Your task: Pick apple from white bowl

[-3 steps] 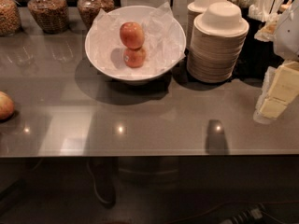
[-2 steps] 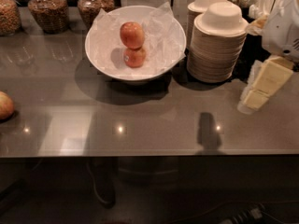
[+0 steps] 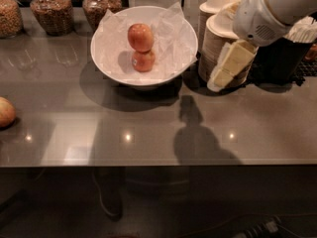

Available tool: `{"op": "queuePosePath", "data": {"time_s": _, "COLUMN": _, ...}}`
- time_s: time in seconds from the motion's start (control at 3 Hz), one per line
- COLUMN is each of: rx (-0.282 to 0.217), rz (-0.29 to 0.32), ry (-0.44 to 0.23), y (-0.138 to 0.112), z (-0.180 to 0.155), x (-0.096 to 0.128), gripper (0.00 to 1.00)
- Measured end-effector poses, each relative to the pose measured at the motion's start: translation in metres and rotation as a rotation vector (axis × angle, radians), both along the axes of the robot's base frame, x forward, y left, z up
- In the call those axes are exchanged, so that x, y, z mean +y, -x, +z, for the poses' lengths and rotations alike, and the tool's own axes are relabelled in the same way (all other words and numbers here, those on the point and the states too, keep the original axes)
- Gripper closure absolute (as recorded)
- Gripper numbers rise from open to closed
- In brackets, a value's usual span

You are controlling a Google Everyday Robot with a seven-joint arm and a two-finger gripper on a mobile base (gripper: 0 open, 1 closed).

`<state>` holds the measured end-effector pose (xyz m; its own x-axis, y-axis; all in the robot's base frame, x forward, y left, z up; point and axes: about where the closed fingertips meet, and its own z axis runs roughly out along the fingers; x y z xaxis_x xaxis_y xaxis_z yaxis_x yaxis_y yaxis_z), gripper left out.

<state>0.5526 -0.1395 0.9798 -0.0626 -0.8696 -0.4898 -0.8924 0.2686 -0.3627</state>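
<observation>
The white bowl (image 3: 106,63), wide and lined with crinkled white paper, stands at the back middle of the grey counter. In it the larger orange-red apple (image 3: 140,36) rests on top of a smaller red apple with a pale sticker (image 3: 143,61). My gripper (image 3: 218,83), with cream-coloured fingers, hangs from the white arm at the upper right. It is to the right of the bowl, just past its rim, in front of the stacked cream bowls. It holds nothing.
Stacks of small cream disposable bowls (image 3: 220,19) stand right of the white bowl. Glass jars of grains (image 3: 49,9) line the back left. A paler yellowish apple (image 3: 5,112) lies at the left edge. A dark container (image 3: 285,58) stands at the far right.
The arm has moved left and forward from the right edge toward the bowl. The gripper now hangs in front of the stacked cream bowls. The apples and bowl have not moved.
</observation>
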Motion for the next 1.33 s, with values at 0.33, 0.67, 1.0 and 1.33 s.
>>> {"op": "queuePosePath", "data": {"time_s": 0.33, "rx": -0.029, "rz": 0.045, "ry": -0.049, "y": -0.039, "z": 0.003, "x": 0.033, "gripper": 0.0}}
{"op": "queuePosePath", "data": {"time_s": 0.67, "rx": -0.055, "rz": 0.094, "ry": -0.09, "y": -0.068, "z": 0.01, "x": 0.07, "gripper": 0.0}}
{"op": "queuePosePath", "data": {"time_s": 1.0, "rx": -0.055, "rz": 0.094, "ry": -0.09, "y": -0.068, "z": 0.01, "x": 0.07, "gripper": 0.0}}
{"op": "queuePosePath", "data": {"time_s": 1.33, "rx": -0.079, "rz": 0.086, "ry": -0.137, "y": -0.075, "z": 0.004, "x": 0.08, "gripper": 0.0}}
